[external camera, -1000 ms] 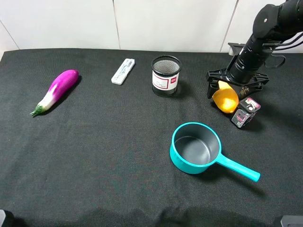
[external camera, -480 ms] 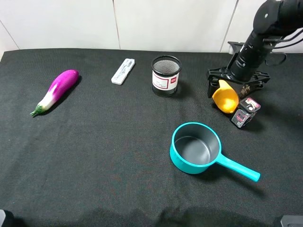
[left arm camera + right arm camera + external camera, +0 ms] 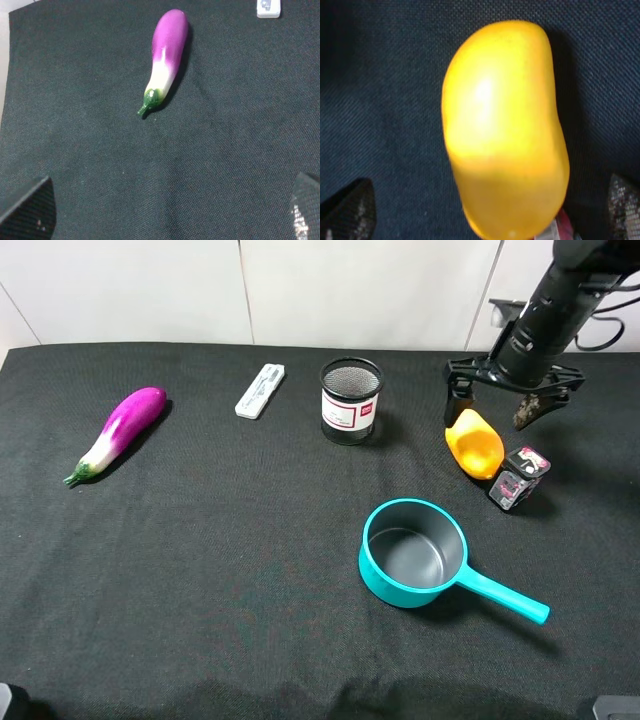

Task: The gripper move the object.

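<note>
The object, a smooth yellow-orange mango-like fruit [image 3: 475,443], lies on the black table at the right. It fills the right wrist view [image 3: 505,130]. My right gripper [image 3: 493,406] hangs open just above and behind it, one finger on each side and nothing held. In the right wrist view only the right gripper's [image 3: 487,209] fingertips [image 3: 350,210] show, wide apart and clear of the fruit. My left gripper [image 3: 165,212] is open over bare cloth, short of the purple-and-white eggplant [image 3: 165,55].
A small black-and-pink box [image 3: 518,477] sits right beside the fruit. A teal saucepan [image 3: 412,552] stands in front, handle pointing right. A mesh cup [image 3: 351,400], a white flat item [image 3: 260,390] and the eggplant [image 3: 118,432] lie further left.
My right gripper has risen from low around the fruit to above it, still open. The fruit stays on the table.
</note>
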### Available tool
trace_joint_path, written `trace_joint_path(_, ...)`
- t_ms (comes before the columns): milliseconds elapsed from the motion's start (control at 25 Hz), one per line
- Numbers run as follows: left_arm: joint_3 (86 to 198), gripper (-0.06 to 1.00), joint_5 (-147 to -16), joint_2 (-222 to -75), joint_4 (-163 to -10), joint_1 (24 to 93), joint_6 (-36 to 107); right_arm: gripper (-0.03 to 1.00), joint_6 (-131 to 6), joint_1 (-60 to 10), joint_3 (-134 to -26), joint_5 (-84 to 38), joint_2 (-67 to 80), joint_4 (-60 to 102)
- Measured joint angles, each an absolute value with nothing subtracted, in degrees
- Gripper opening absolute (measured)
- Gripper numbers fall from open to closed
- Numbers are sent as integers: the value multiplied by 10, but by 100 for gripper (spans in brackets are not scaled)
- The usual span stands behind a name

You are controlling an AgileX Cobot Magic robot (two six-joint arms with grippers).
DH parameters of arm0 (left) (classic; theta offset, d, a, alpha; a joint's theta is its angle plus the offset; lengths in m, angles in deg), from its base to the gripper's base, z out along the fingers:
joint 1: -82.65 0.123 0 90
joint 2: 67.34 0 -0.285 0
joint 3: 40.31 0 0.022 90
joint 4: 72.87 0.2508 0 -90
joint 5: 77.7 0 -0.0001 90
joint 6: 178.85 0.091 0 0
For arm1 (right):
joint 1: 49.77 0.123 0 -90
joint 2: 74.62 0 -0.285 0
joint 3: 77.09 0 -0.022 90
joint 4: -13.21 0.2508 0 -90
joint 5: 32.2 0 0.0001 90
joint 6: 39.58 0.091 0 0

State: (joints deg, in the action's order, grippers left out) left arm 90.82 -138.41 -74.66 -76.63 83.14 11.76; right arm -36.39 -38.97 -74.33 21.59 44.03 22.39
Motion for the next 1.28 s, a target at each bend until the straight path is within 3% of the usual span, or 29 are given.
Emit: trace_joint_path(1280, 908, 99, -1384, -747, -766, 831, 118, 69, -377, -390, -743, 376, 213, 194)
